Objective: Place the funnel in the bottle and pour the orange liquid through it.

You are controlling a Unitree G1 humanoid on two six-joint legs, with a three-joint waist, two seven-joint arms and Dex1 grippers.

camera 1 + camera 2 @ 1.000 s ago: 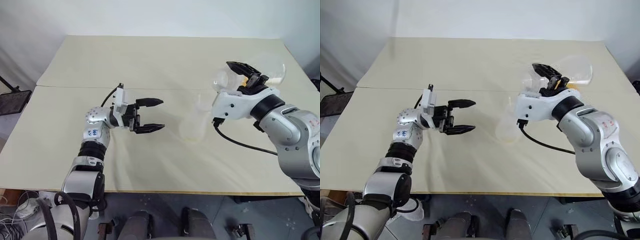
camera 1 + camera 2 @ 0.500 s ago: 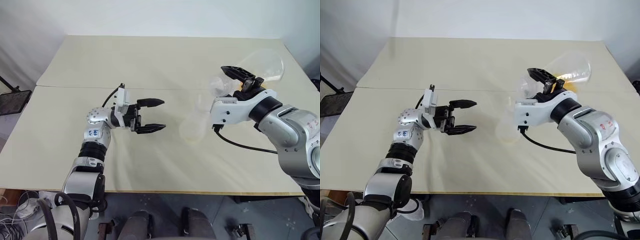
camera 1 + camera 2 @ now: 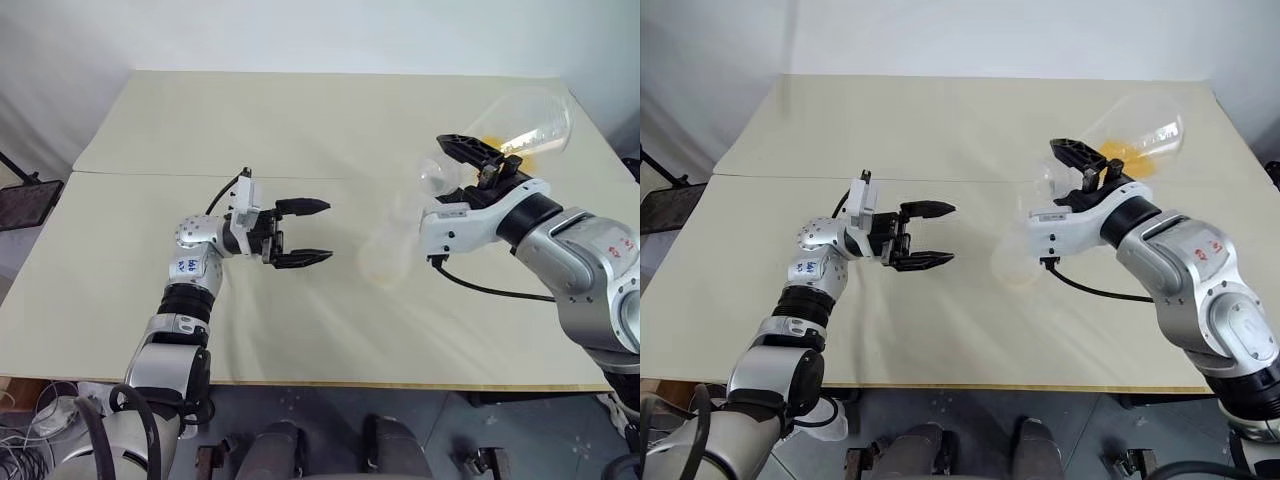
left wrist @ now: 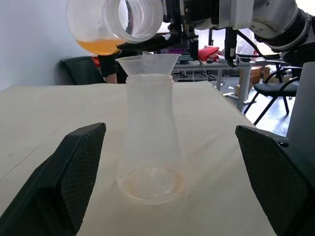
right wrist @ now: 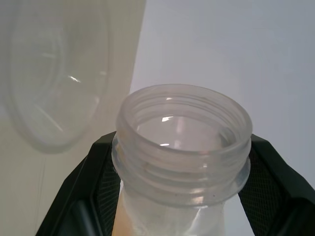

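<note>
A: Where is the funnel (image 4: 147,65)?
B: Seated in the bottle (image 4: 150,142) on the table (image 3: 300,130).
A: The grippers?
B: Left gripper (image 3: 308,232) spread wide; right gripper (image 3: 1077,165) clamps a tilted flask (image 3: 520,122) holding the orange liquid (image 4: 101,45).

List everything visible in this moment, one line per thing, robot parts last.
Table: one, beige, under everything.
Bottle: one, clear, upright on the table between the arms.
Funnel: one, clear, seated in the bottle's neck.
Pouring flask: one, clear, tilted neck-down above the funnel.
Orange liquid: small amount, inside the pouring flask.
Left gripper: one, black, open, facing the bottle.
Right gripper: one, black, shut on the pouring flask's neck.
</note>
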